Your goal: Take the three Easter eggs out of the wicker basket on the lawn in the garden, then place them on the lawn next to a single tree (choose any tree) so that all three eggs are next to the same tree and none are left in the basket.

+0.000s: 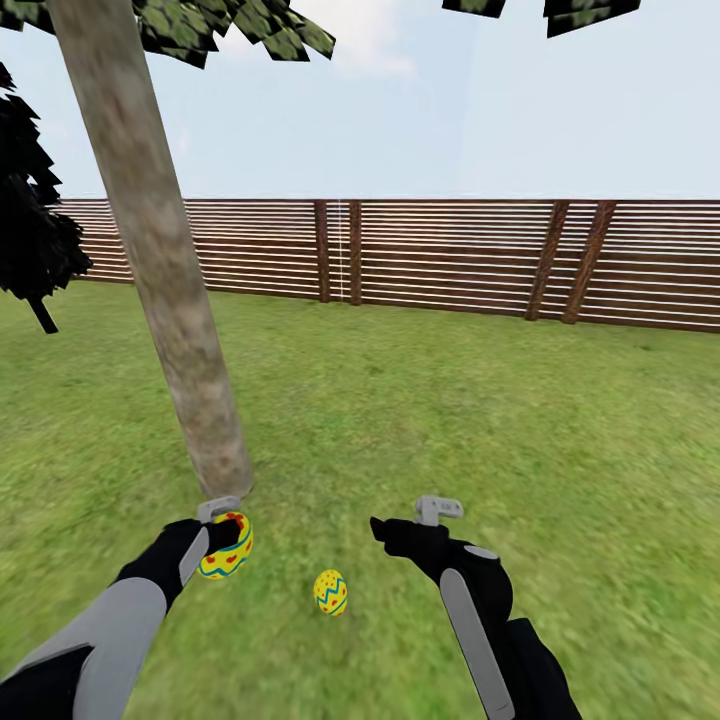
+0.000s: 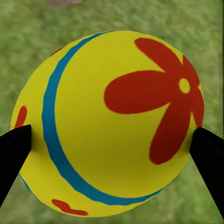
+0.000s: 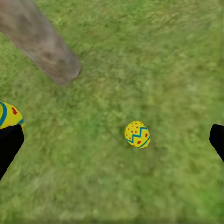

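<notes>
The left gripper [image 1: 222,535] was closed on an egg [image 1: 229,553], held just above the lawn [image 1: 420,420] near the foot of the tree [image 1: 170,300]. In the left wrist view the held egg [image 2: 109,123] sat between the two dark fingertips [image 2: 14,149], one at each side, touching its yellow shell; a blue band and a red flower mark were plain on it. A second egg [image 1: 331,591] lay on the grass between the two arms, a little nearer the robot than the trunk's base and apart from it. The right wrist view showed this second egg [image 3: 137,134] resting alone on the grass, with the trunk [image 3: 39,42] further off and a part of the held egg [image 3: 9,116] at the picture's edge. The right gripper [image 1: 405,528] hung over the lawn, well clear of the lying egg; its fingertips [image 3: 9,142] stood wide apart at opposite edges of its wrist view with nothing between them. A brown slat fence [image 1: 450,255] ran across the far side of the garden, and a dark-leaved tree [image 1: 30,230] stood at the left before it.
</notes>
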